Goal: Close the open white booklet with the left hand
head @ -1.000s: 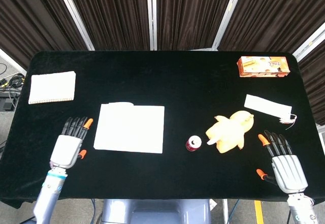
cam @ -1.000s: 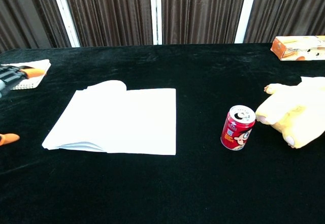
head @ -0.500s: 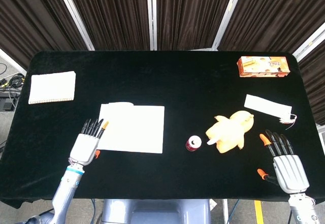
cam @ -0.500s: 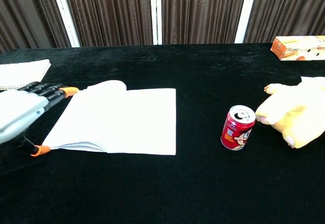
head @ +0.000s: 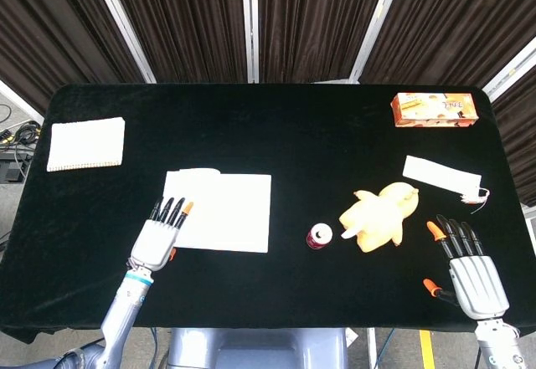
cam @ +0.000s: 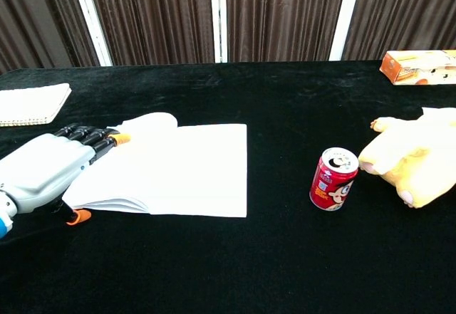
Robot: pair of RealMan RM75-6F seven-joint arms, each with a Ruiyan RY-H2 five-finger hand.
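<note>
The open white booklet (head: 222,208) (cam: 171,168) lies flat on the black table, left of centre, with a page curling up at its far left corner. My left hand (head: 159,237) (cam: 44,168) is open, fingers straight and together, and is at the booklet's near left corner; its fingertips (cam: 107,137) overlap the left page. I cannot tell whether it touches the paper. My right hand (head: 471,274) is open, fingers spread, near the table's front right edge, and holds nothing.
A red can (head: 319,236) (cam: 333,179) stands right of the booklet, beside a yellow plush toy (head: 381,216) (cam: 413,164). A spiral notepad (head: 85,144) (cam: 32,104) lies far left. An orange box (head: 434,110) and a white packet (head: 441,175) lie at the right.
My left hand has moved right, from beside the booklet's left edge to its near left corner. The booklet and my right hand have stayed put.
</note>
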